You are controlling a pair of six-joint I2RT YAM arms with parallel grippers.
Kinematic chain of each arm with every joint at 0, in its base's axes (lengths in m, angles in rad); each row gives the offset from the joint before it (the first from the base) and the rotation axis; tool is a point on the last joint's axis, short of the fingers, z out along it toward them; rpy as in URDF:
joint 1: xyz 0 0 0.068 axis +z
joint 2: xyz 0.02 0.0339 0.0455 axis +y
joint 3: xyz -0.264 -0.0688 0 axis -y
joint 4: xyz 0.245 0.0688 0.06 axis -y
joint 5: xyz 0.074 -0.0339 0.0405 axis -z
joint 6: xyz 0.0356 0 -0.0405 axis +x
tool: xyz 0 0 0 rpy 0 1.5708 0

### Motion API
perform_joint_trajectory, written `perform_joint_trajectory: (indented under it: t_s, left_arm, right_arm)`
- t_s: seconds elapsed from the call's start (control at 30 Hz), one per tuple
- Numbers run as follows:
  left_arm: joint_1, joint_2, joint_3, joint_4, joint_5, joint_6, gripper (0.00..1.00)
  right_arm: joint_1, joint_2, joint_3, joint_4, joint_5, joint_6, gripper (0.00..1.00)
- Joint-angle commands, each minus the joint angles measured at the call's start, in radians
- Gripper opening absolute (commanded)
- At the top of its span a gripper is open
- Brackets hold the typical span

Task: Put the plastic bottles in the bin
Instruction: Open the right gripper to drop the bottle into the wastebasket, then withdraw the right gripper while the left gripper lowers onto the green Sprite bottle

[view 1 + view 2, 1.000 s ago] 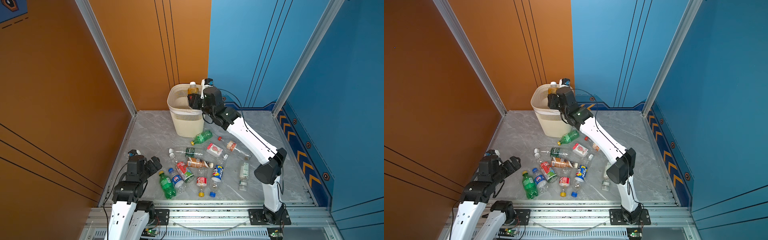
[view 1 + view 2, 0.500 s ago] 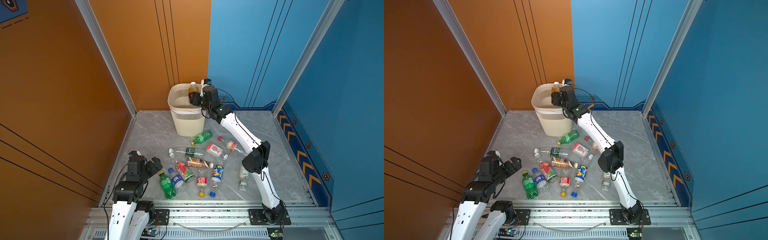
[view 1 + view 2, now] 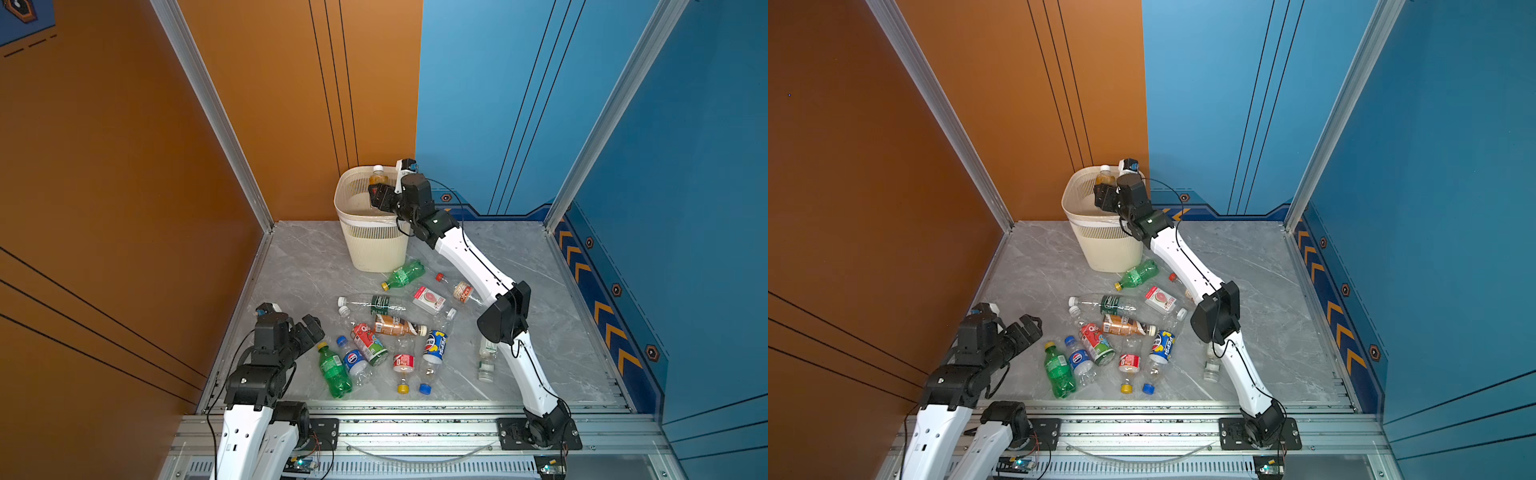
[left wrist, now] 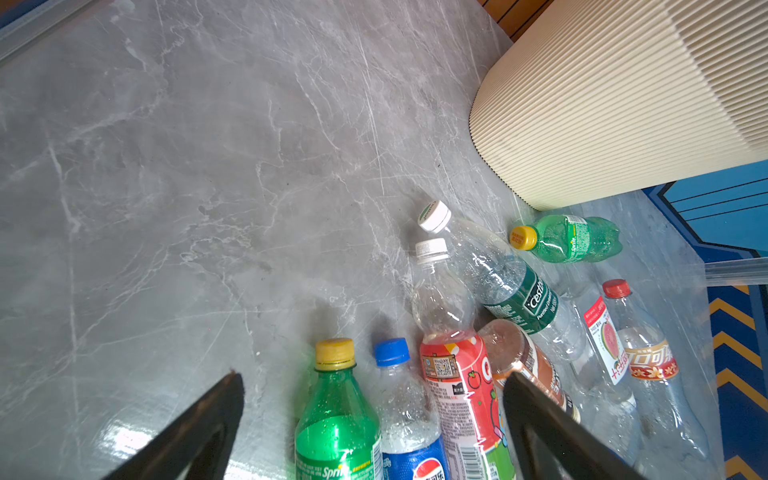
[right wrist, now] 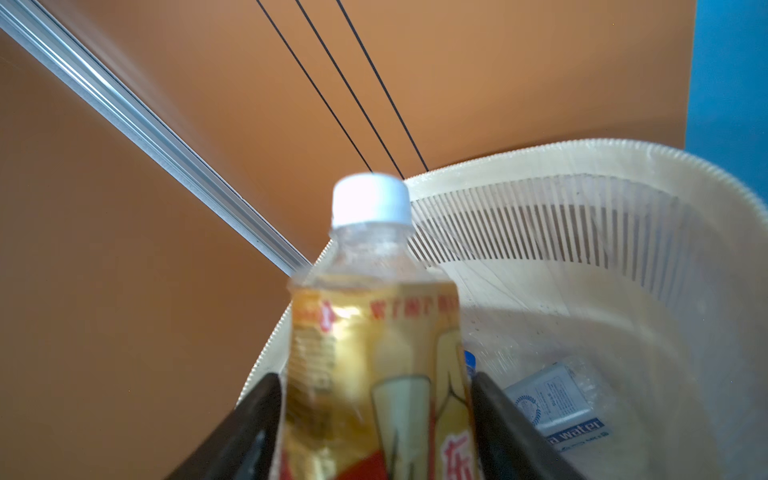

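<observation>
The right gripper is hanging over the open mouth of the bin, seen in both top views. A yellow-labelled bottle with a white cap is standing upright between its fingers, cap pointing away from the wrist and above the bin's far rim. The bottle is blurred, and the fingers are sitting right at its sides, so I cannot tell whether they are pressing on it or letting it go. Beyond and below this gripper, a clear water bottle is lying at the bottom of the bin. The left gripper is hovering low over the grey marble floor, its jaws spread wide with nothing between them. Just ahead of it, a green Sprite bottle and a Pepsi bottle are lying side by side, caps pointing away from it. The other plastic bottles are lying scattered farther ahead, between this gripper and the bin.
</observation>
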Motion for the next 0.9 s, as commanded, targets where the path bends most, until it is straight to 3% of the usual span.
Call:
perform_joint_trajectory:
  t_s: [0.0, 0.27, 0.37, 0.53, 0.73, 0.87]
  left_arm:
    - [0.008, -0.009, -0.003, -0.025, 0.021, -0.012, 0.98]
    - [0.007, -0.015, -0.004, -0.041, 0.03, -0.022, 0.99]
    - [0.008, -0.011, -0.005, -0.041, 0.042, -0.028, 1.0]
    - [0.006, 0.023, 0.0, -0.056, 0.075, -0.035, 0.97]
    - [-0.014, 0.083, 0.025, -0.138, 0.095, -0.088, 0.9]
    - [-0.084, 0.105, 0.024, -0.187, 0.077, -0.158, 0.83]
  right_arm:
    - [0.001, -0.016, 0.031, 0.021, -0.003, -0.025, 0.86]
    - [-0.006, -0.181, 0.018, -0.029, -0.002, -0.095, 0.98]
    - [0.006, -0.309, -0.083, -0.046, 0.019, -0.15, 1.0]
    - [0.007, -0.679, -0.576, 0.125, 0.07, -0.171, 1.0]
    - [-0.011, -1.022, -1.072, 0.132, 0.133, -0.105, 0.99]
    - [-0.043, -1.172, -1.339, 0.102, 0.163, -0.015, 0.99]
